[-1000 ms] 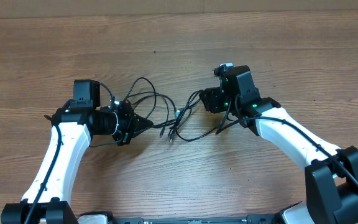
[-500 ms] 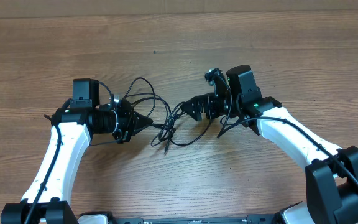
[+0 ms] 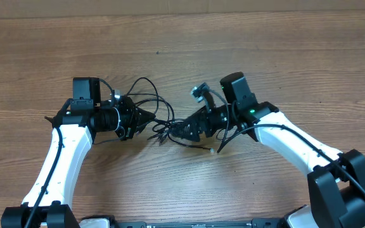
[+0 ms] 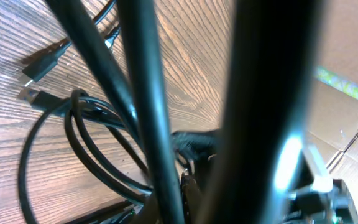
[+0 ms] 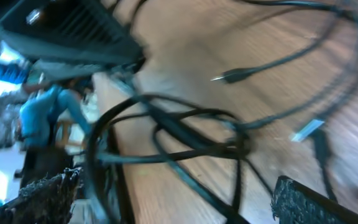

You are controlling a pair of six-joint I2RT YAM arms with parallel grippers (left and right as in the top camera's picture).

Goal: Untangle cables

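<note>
Black cables (image 3: 165, 124) sit as a loose tangle mid-worktop (image 3: 284, 57), and we take that tangle as our ref. point. On its left side the left tool (image 3: 147, 122) is clenched tight w/ its tip right at the tangle's edge. A strand runs straight off the tip, so we judge it's nipping the cables as an anchor, tho the left wrist view shows only blurred cables (image 4: 74, 140) crossing the lens & can't confirm the pinch. Loops arch up on the far side of the tangle, prob. b/c the pinned end props them off the wood. On the tangle's right side the right tool (image 3: 181, 131) pokes in low. The right wrist view shows its pads (image 5: 316, 205) far apart w/ crossed cables (image 5: 235, 144) lying between them & nothing gripped, so it's released. We read that as lining up a fresh grab: one side pinned, the other free to pick a strand & draw it away. One plug end (image 3: 211, 151) lies loose on the wood, near side & right of the tangle, a likely free end to work out. Task looks early-to-mid, as strands cross at several spots. Risk: closing on two strands at once would tighten things, so the next grab needs a single strand.
</note>
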